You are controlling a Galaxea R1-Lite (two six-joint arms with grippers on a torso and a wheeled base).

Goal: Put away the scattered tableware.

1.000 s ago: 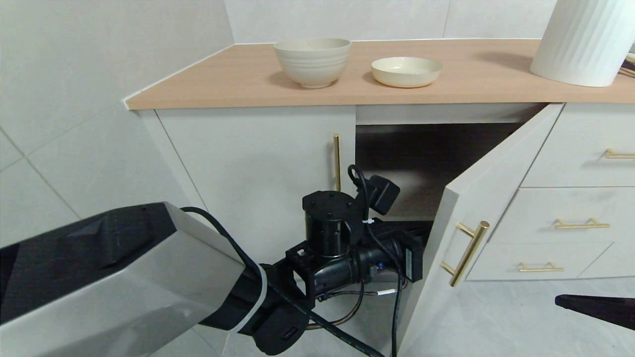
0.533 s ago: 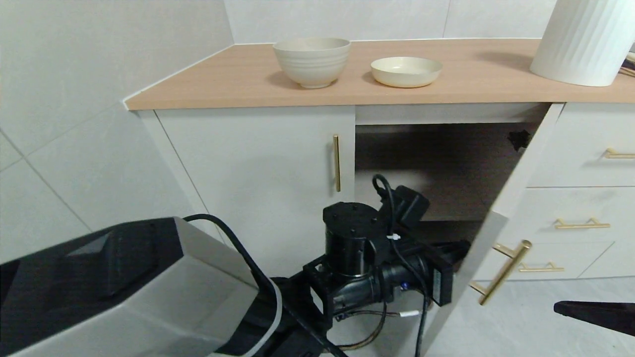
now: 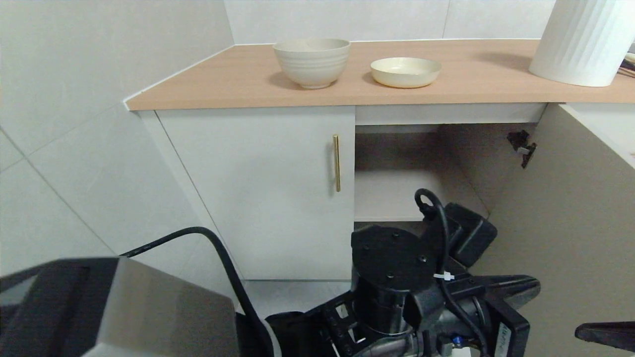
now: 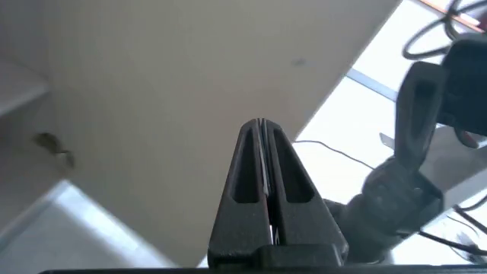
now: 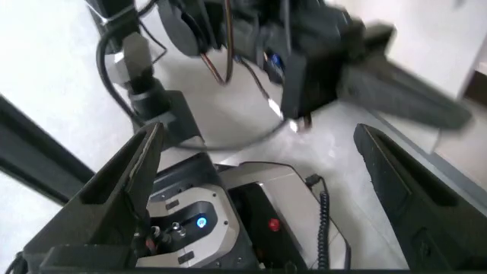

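The cabinet door (image 3: pixel 570 223) has swung from half ajar to wide open, the left gripper (image 3: pixel 533 286) travelling with it, fingers pressed together on nothing, just beside the door's inner face; the cabinet shelf (image 3: pixel 397 193) lies exposed beyond them; on the counter (image 3: pixel 223 84), well above those fingers, the bowl (image 3: pixel 311 60) and smaller dish (image 3: pixel 406 71) sit unstowed; the right gripper (image 5: pixel 259 131) gapes wide, holding nothing; opening looks done, stowing not begun.

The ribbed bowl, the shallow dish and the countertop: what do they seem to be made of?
The ribbed bowl looks like glazed ceramic or melamine: cream, matte, with moulded horizontal rings. The shallow dish is likely the same: pale yellow, soft sheen inside. The countertop seems wood-look laminate, perhaps real wood: light brown, fine even grain, matte.
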